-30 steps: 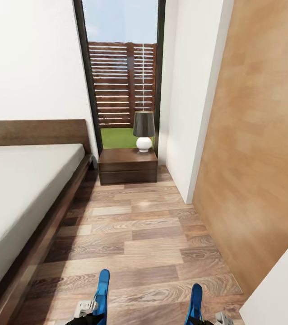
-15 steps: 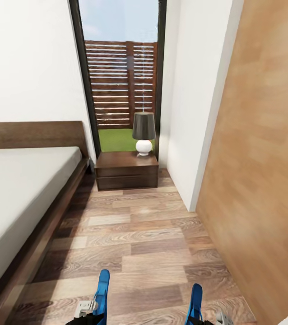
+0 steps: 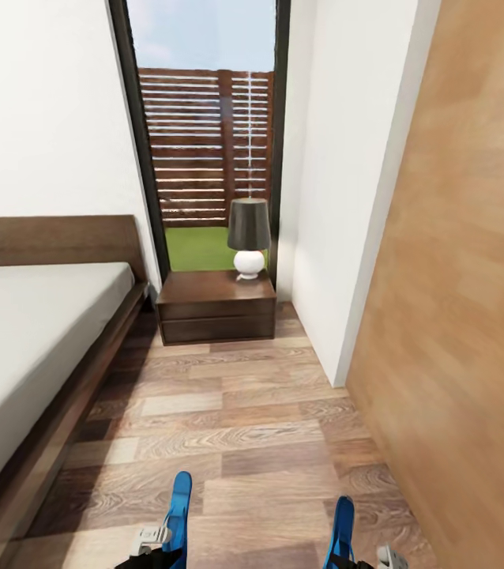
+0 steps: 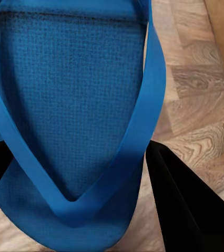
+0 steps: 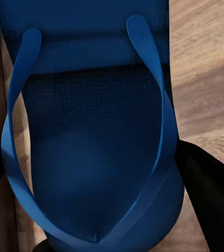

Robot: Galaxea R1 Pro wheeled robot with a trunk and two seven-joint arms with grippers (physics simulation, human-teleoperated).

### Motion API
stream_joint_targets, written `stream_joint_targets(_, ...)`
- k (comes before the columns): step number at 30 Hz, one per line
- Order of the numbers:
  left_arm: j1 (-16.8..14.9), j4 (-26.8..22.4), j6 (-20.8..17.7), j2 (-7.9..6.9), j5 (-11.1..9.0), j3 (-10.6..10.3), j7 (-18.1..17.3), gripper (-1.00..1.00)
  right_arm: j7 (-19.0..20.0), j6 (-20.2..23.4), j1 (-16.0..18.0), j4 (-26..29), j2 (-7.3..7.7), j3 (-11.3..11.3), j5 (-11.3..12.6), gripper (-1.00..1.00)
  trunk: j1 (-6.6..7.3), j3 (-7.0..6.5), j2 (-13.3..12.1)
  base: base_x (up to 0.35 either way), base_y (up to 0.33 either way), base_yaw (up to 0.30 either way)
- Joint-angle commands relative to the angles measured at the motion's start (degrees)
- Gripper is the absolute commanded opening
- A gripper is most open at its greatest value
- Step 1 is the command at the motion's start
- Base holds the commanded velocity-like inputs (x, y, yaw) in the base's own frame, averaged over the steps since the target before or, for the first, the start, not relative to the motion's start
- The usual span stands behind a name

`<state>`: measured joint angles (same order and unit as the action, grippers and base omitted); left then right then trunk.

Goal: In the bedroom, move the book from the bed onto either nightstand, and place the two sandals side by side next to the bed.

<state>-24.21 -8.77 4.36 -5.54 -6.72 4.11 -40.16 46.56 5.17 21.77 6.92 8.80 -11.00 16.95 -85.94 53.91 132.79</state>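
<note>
Both arms are held low and forward, their ends showing at the bottom edge of the head view, well apart and roughly level with each other. The left gripper (image 3: pixel 169 537) has its jaws closed on a blue sandal (image 3: pixel 178 510), which stands up on edge. The right gripper (image 3: pixel 355 553) likewise clamps the other blue sandal (image 3: pixel 342 529), with its dark fingers (image 5: pixel 209 194) flanking the sole.

Blue sandals (image 3: pixel 178 510) (image 3: pixel 342 529) edge-up, claw-held
</note>
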Motion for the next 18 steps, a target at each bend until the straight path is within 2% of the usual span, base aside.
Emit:
stream_joint_targets(1,0.0,0.1,0.1,0.01,0.1,0.5,-0.4,-1.00,0.3,0.6,0.0,0.0,-0.01,-0.5,0.1,-1.00,-0.02,0.05,0.0,0.327,-0.101,0.000)
stream_joint_targets(18,0.0,0.1,0.0,0.01,0.0,0.5,-0.4,-1.00,0.3,0.6,0.0,0.0,-0.01,-0.5,0.1,-1.00,-0.02,0.05,0.0,0.327,-0.092,0.000)
